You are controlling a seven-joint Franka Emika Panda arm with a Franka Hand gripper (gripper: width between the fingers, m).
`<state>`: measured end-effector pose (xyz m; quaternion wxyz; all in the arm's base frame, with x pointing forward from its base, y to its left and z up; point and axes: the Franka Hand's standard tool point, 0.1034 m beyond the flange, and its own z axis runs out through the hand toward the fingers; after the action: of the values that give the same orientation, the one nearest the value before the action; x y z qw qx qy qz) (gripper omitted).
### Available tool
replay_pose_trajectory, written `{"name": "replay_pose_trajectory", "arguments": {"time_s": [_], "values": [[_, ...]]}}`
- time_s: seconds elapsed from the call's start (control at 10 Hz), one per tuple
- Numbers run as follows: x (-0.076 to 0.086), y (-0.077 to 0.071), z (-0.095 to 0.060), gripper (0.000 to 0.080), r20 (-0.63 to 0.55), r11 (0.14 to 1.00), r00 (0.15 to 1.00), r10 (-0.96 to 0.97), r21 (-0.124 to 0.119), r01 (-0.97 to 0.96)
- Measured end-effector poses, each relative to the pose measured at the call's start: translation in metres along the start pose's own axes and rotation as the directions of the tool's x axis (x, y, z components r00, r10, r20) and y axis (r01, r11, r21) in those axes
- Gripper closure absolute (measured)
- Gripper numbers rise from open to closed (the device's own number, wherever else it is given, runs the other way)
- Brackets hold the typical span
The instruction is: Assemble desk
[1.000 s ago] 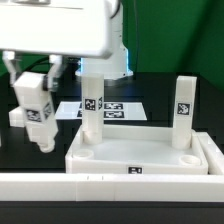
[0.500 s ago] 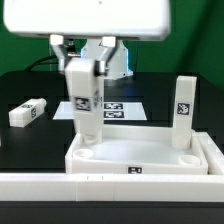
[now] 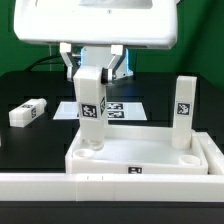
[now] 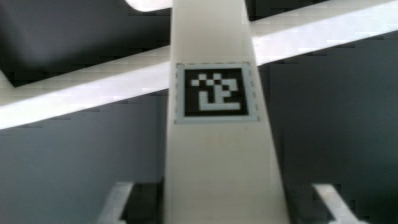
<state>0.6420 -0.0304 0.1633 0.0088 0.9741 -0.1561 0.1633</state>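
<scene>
A black table (image 3: pixel 30 140) fills the scene, edged along the front by a long white rail (image 3: pixel 60 185). The marker board (image 3: pixel 125 108) lies flat farther back.

The arm comes down from the top of the exterior view, its big white housing level above the work. The gripper (image 3: pixel 95 70) points down at a slight tilt. Its two fingers (image 4: pixel 121 203) are partly closed and clamp the upper part of a white block leg (image 3: pixel 92 112) between them. This gripped leg is nearly upright, leaning slightly. A black-and-white square tag (image 4: pixel 215 92) faces the wrist camera. The leg's lower end hangs above the desk panel, near its left side in the exterior view.

The desk panel is wide, flat, white and rimmed, and lies just behind the rail. A second leg (image 3: pixel 183 112) stands upright at its corner on the exterior view's right. A loose leg (image 3: pixel 28 112) lies on the table, well off to the left.
</scene>
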Motion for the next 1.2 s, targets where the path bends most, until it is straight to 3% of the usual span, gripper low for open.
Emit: {"name": "replay_pose_trajectory", "arguments": {"time_s": [0.2,0.5,0.8,0.9,1.2], "values": [[-0.009,-0.028,-0.011,0.0509,-0.003,1.0,1.0,0.007,0.028,-0.007],[-0.008,-0.031,-0.01,0.0509,-0.025,0.999,1.0,0.019,0.031,-0.018],[-0.007,-0.037,-0.009,0.0509,-0.181,0.999,0.983,0.005,0.042,0.003],[-0.012,-0.044,-0.012,0.0509,-0.229,0.999,0.973,-0.006,0.05,0.018],[-0.026,-0.065,-0.015,0.0509,-0.225,0.997,0.974,-0.009,0.071,0.026]]}}
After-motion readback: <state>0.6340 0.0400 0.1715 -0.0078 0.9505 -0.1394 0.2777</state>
